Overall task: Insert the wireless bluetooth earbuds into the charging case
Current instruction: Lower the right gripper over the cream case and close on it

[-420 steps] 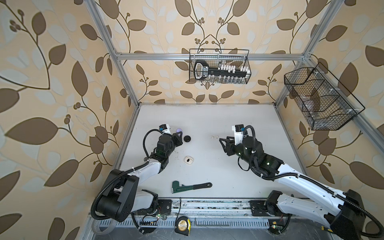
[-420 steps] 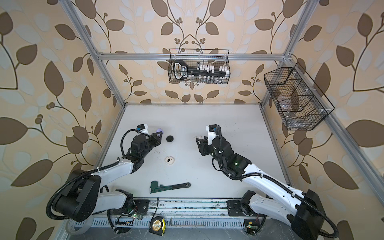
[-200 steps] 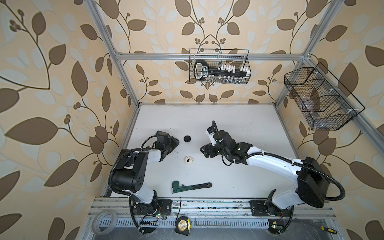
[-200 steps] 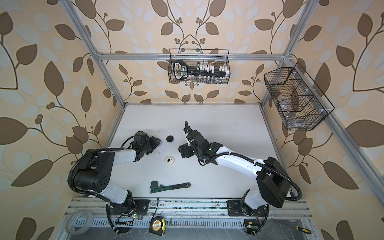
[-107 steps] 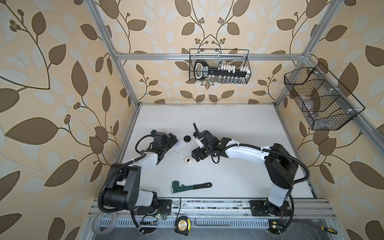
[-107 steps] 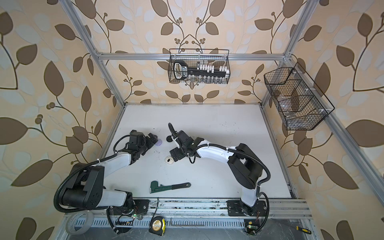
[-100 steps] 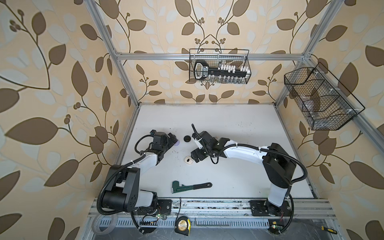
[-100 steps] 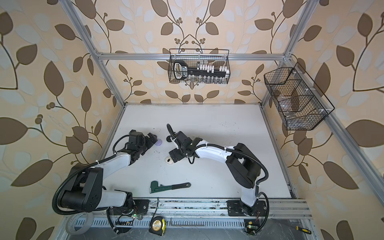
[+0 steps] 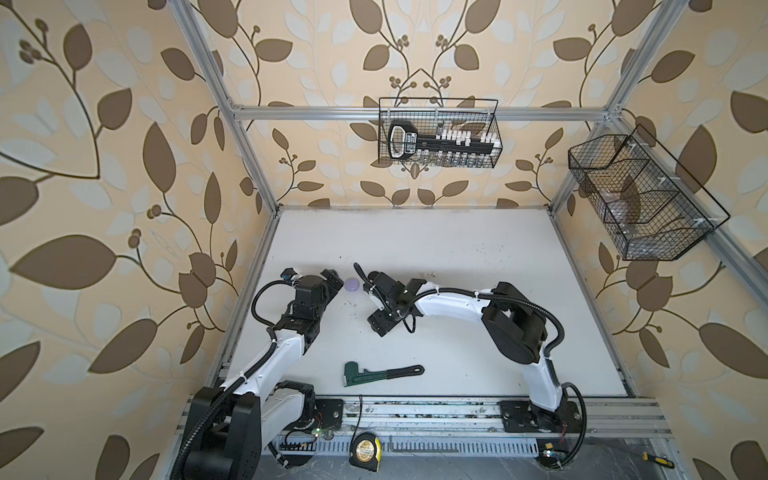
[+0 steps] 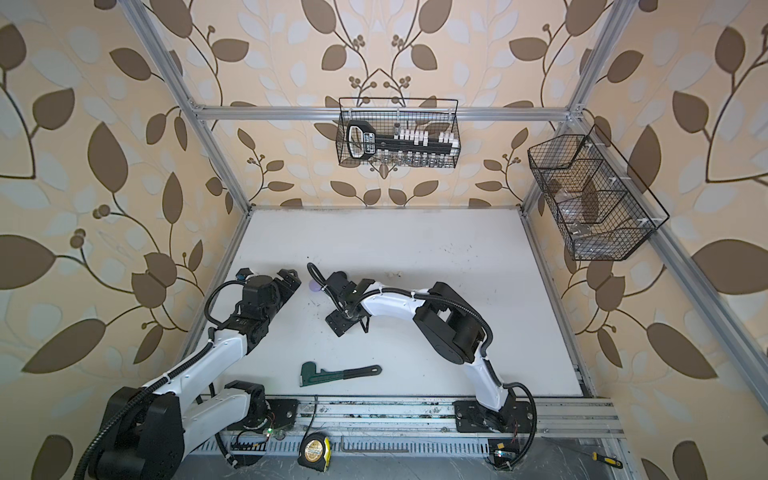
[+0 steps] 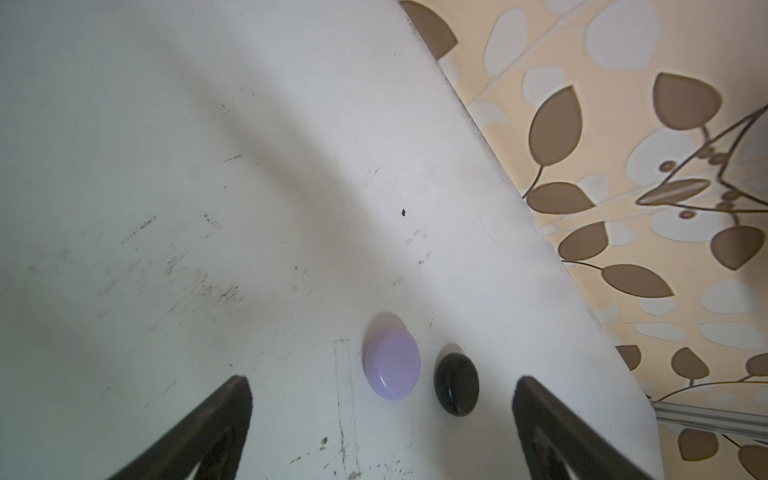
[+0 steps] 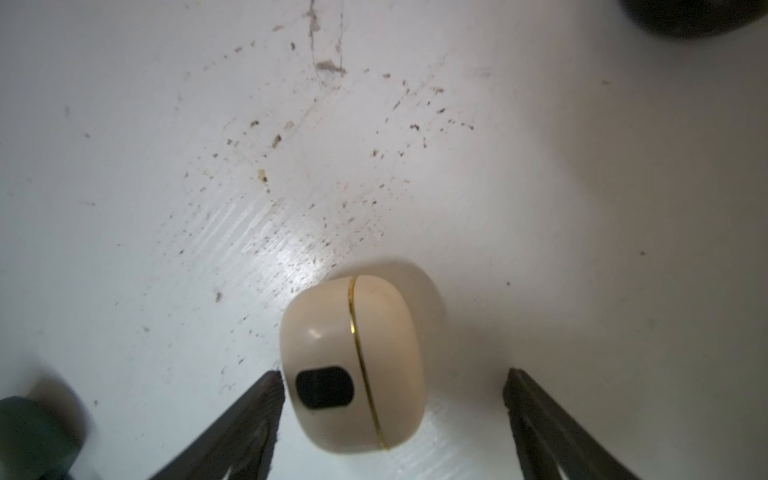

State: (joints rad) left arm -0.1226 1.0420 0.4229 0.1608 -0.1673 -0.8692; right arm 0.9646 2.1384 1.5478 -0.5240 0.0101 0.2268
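Right gripper [image 12: 391,372] — jaws wide — straddles the white case [image 12: 353,365]; left gripper [image 11: 381,378] gapes.

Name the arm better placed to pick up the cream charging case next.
Right. The right gripper is open with the cream charging case between its fingers. The left gripper, also open, faces the lilac case and the black case instead.
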